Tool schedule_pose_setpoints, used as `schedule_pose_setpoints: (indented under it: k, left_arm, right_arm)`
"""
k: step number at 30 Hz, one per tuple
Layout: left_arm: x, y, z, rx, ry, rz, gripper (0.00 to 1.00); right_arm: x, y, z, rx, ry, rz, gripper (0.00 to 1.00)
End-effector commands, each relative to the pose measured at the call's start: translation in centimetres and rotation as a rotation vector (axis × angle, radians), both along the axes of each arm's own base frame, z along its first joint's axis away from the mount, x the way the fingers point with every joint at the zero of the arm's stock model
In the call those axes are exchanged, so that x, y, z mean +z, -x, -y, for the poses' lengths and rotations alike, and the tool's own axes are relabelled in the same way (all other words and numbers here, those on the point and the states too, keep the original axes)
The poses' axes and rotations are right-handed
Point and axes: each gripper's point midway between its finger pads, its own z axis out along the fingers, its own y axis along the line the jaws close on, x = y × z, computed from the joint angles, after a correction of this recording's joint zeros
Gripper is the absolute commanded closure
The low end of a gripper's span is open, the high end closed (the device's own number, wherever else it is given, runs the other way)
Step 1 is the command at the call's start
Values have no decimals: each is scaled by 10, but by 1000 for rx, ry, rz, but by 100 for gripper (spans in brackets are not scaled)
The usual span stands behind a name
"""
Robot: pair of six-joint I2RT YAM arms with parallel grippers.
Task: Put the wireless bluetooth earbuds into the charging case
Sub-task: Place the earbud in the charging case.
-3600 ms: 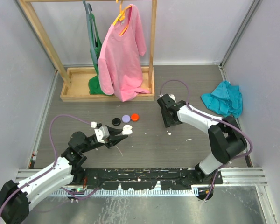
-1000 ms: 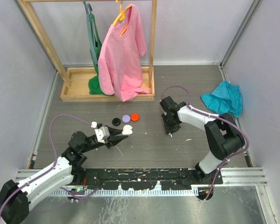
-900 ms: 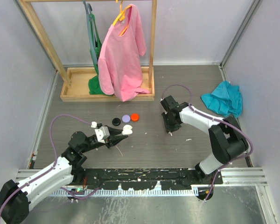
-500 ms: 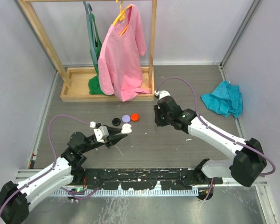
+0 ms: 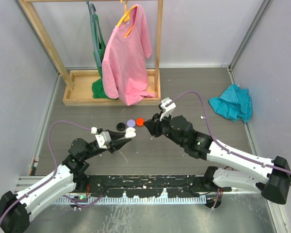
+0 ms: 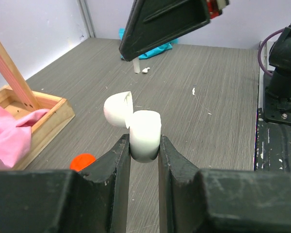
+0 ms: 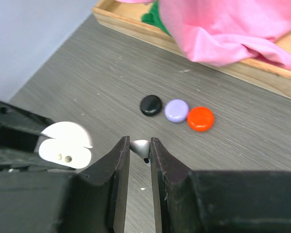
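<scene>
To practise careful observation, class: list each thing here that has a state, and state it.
charging case: lid open, in left claw
earbud: in right claw, outside the case
left claw: shut on charging case
right claw: shut on earbud
pink shirt: hanging
teal cloth: crumpled
round discs: lying flat

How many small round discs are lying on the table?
3, in a row on the table: black disc leftmost, lilac disc in the middle, red disc rightmost. More could be hidden.

The left gripper [image 6: 144, 144] clamps a white charging case [image 6: 145, 127], lid tipped open; a red disc [image 6: 82, 161] lies beyond and to the right of the case.
</scene>
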Motion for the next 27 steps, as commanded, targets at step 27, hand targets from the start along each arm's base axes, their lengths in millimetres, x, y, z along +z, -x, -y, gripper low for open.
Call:
schedule_pose_setpoints:
  k: [27]
  left_arm:
    - [16,0,-5,26,53,60,100]
  right_arm:
    - [58,60,-74,259,-424,239,82]
